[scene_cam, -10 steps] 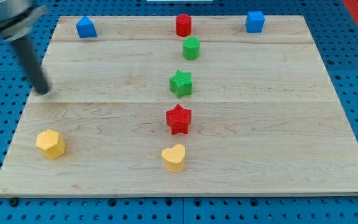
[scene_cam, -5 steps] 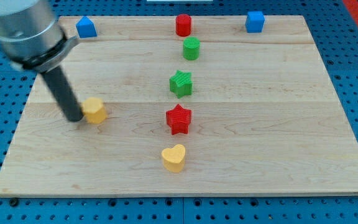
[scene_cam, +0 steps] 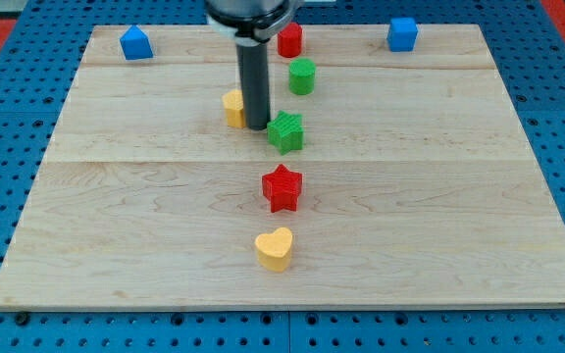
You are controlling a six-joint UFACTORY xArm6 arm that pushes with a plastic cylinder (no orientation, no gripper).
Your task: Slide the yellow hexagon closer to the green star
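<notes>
The yellow hexagon (scene_cam: 232, 106) sits just left of the green star (scene_cam: 285, 131), partly hidden behind my rod. My tip (scene_cam: 257, 126) rests on the board between the two, touching or nearly touching the hexagon's right side and the star's upper left. The rod rises straight up to the view's top.
A green cylinder (scene_cam: 302, 75) and a red cylinder (scene_cam: 289, 40) stand above the star. A red star (scene_cam: 282, 187) and a yellow heart (scene_cam: 275, 248) lie below it. Blue blocks sit at the top left (scene_cam: 135, 43) and top right (scene_cam: 402, 33) of the wooden board (scene_cam: 439, 196).
The yellow hexagon has slid from the board's lower left up and right to beside the green star. My tip has moved right with it and now stands between hexagon and star.
</notes>
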